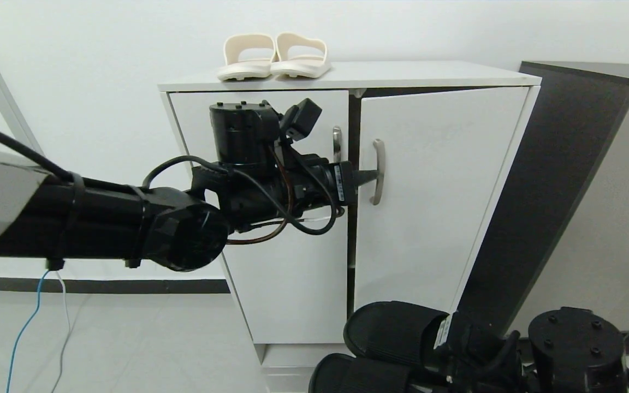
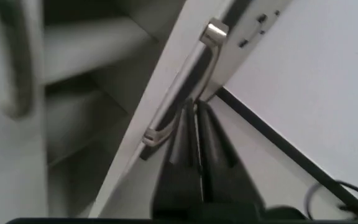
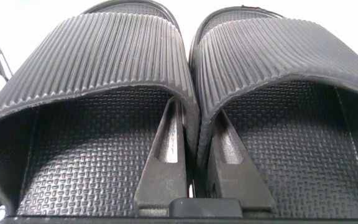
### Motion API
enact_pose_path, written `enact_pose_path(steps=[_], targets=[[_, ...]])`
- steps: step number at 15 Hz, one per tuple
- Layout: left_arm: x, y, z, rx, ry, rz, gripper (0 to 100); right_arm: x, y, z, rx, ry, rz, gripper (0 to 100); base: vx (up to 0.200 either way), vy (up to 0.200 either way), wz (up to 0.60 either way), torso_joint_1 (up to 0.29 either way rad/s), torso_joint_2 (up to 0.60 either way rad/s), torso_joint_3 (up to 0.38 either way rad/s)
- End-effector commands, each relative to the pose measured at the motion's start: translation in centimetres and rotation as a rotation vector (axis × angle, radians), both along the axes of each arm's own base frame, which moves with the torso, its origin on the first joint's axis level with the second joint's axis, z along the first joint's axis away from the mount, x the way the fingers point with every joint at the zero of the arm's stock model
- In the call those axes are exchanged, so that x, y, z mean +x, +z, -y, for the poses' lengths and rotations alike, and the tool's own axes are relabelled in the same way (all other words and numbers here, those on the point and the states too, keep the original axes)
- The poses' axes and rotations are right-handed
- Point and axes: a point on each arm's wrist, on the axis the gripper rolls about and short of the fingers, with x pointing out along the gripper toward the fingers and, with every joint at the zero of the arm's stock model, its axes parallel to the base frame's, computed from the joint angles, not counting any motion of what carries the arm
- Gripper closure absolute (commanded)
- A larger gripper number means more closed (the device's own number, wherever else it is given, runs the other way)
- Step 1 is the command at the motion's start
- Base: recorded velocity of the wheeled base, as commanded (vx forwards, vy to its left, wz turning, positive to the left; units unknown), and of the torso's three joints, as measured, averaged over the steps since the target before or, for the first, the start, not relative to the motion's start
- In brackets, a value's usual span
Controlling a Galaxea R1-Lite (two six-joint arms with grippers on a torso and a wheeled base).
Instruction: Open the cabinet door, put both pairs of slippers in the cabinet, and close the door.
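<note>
The right cabinet door point(image 1: 434, 191) stands slightly ajar; the left gripper point(image 1: 366, 176), arm stretched level across the cabinet point(image 1: 429, 73) front, has its fingers drawn together at the door's handle point(image 1: 379, 172). Cream slippers point(image 1: 273, 57) sit on top. Low down, the right gripper point(image 3: 194, 112) clamps the black slippers point(image 1: 391, 333) by their adjoining sides
</note>
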Motion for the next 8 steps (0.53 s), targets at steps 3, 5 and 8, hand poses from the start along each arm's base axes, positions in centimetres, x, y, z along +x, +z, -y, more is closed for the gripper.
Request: enact_pose_path(steps=[3,5,8], targets=[[-1.7,1.6,-2.2,-0.024,0.026,0.027,100,-0.3,-0.1,0.0,-0.003,0.013,-0.001,100,0.000,0.000,0.00,0.000,0.00,0.000],[-0.1,1.4,-3.4,-0.028,0.076,0.030,100,-0.5,0.0,-0.1,-0.002,0.021,0.000,100,0.000,0.000,0.00,0.000,0.00,0.000],[2.0,0.5,-3.0,-0.058,0.095,0.017,100,-1.1,0.0,-0.5,0.000,0.049,0.000,100,0.000,0.000,0.00,0.000,0.00,0.000]])
